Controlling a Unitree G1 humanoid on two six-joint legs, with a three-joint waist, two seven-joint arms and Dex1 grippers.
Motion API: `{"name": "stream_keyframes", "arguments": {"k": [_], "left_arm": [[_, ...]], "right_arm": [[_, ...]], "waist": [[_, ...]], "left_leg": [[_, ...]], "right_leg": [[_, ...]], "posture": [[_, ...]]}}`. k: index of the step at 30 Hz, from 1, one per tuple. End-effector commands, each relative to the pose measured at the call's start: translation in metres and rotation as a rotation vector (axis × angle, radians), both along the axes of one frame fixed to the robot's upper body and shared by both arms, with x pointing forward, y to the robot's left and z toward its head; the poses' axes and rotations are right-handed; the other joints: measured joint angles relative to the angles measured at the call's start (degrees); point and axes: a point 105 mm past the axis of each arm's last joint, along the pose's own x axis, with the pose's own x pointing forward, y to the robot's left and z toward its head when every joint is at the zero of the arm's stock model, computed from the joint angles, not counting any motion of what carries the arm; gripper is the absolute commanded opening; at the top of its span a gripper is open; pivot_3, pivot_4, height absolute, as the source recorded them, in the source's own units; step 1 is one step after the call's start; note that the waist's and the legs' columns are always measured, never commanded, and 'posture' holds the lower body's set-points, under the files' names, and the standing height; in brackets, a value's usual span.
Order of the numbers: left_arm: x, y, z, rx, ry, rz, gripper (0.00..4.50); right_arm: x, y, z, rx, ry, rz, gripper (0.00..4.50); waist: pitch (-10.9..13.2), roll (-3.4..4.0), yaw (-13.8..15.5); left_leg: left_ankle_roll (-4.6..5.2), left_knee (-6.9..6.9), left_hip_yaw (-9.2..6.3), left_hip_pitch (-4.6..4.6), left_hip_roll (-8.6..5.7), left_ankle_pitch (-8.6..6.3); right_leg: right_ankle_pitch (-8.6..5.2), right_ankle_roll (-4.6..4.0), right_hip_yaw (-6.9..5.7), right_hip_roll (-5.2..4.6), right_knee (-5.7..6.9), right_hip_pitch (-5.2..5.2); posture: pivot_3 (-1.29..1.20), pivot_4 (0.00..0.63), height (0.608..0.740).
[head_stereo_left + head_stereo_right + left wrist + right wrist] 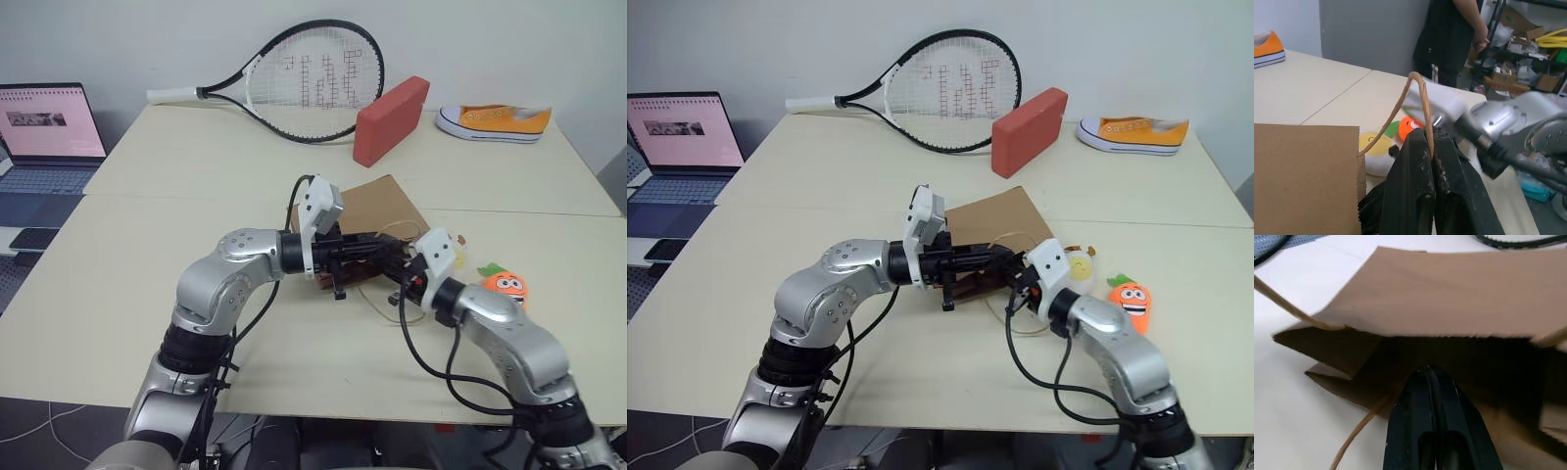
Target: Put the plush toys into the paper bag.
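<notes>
paper bag [384, 208]: near half and mouth hidden behind both forearms at frame centre in the head views; cut off by the lower left edge in the left wrist view.
white toy [1081, 264]: mostly covered by the right wrist's white housing.
right gripper [1428, 371]: fingertips lost in the dark bag mouth; contact with the paper unclear.
laptop [44, 132]: cut by the left edge; screen text too small.
person [1452, 34]: cropped at the top edge.

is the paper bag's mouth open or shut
Open. The paper bag has its top edge lifted off the lower one, with a dark gap between. The left end effector pinches its handle.
</notes>
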Motion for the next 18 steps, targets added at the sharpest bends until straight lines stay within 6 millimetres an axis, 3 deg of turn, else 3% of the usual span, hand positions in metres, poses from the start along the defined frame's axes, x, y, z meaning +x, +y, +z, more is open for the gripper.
{"name": "stream_keyframes", "arguments": {"k": [1, 6, 12, 18], "left_arm": [[-0.003, 0.002, 0.020, -0.065, -0.021, 0.007, 0.00], [0.001, 0.007, 0.028, -0.102, 0.017, 0.031, 0.00], [0.010, 0.022, 0.044, -0.110, -0.027, 0.098, 0.00], [0.020, 0.037, 0.095, -0.093, -0.287, 0.172, 0.00]], "right_arm": [[0.013, 0.006, 0.000, 0.016, -0.065, -0.073, 0.03], [0.030, 0.010, -0.015, 0.050, -0.070, -0.189, 0.03], [0.032, 0.019, -0.042, 0.026, 0.000, -0.213, 0.03], [0.030, 0.024, -0.052, 0.022, 0.041, -0.214, 0.03]], "waist": [[0.00, 0.00, 0.00], [0.00, 0.00, -0.03], [0.00, 0.01, -0.05], [-0.01, 0.00, -0.12]], "left_leg": [[0.00, 0.00, 0.01, 0.01, 0.00, 0.00], [0.00, 0.00, 0.00, 0.03, 0.00, 0.00], [0.00, -0.01, -0.02, 0.03, 0.00, 0.00], [-0.01, -0.02, -0.01, 0.08, 0.01, 0.01]], "right_leg": [[0.00, 0.00, 0.01, 0.00, 0.00, 0.00], [0.00, 0.00, 0.01, 0.01, 0.04, -0.01], [0.01, -0.01, 0.00, 0.02, 0.04, -0.01], [0.01, -0.01, 0.01, 0.04, 0.06, 0.00]], "posture": [[0.00, 0.150, 0.740], [0.00, 0.150, 0.740], [0.00, 0.150, 0.740], [0.00, 0.150, 0.740]]}}
